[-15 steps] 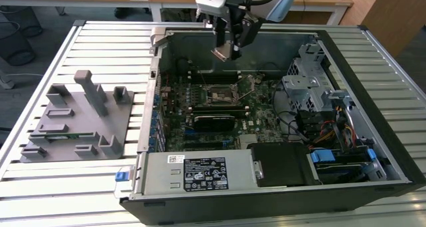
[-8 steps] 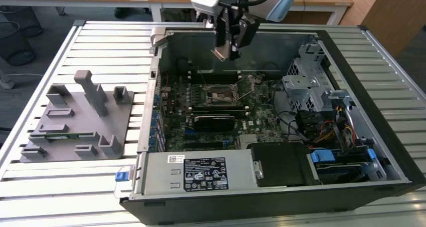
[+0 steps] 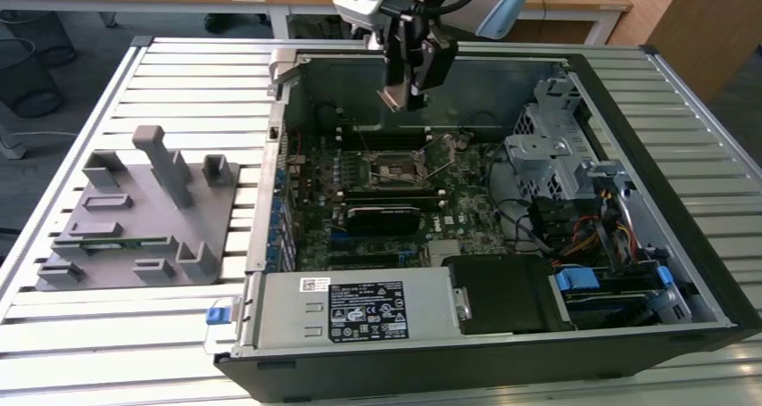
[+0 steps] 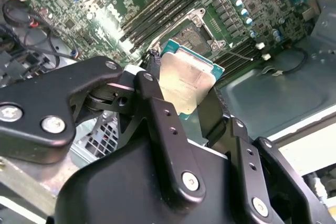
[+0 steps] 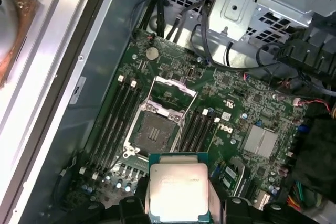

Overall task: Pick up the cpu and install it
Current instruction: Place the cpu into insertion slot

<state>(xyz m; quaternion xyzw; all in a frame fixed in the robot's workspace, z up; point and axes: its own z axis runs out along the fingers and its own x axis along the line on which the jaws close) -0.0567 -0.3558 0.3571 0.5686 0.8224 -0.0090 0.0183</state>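
My gripper (image 3: 406, 95) hangs above the back of the open computer case (image 3: 619, 94), shut on the cpu (image 3: 394, 97). In both wrist views the cpu (image 4: 185, 77) (image 5: 177, 186) shows as a flat square chip with a silvery top plate, clamped by its edges between the black fingers (image 4: 157, 103). On the green motherboard (image 3: 312, 211) below lies the socket (image 3: 393, 166) (image 5: 154, 130) (image 4: 193, 33), with its metal frame swung up and its contact field bare. The cpu is held in the air, apart from the socket.
Memory slots (image 5: 112, 124) flank the socket. A metal drive cage (image 3: 542, 147) and cable bundles (image 3: 559, 223) stand at the exterior view's right, and a silver power supply (image 3: 357, 308) sits at the case front. A grey fixture (image 3: 137, 219) holding a green stick rests on the slatted table (image 3: 120, 352).
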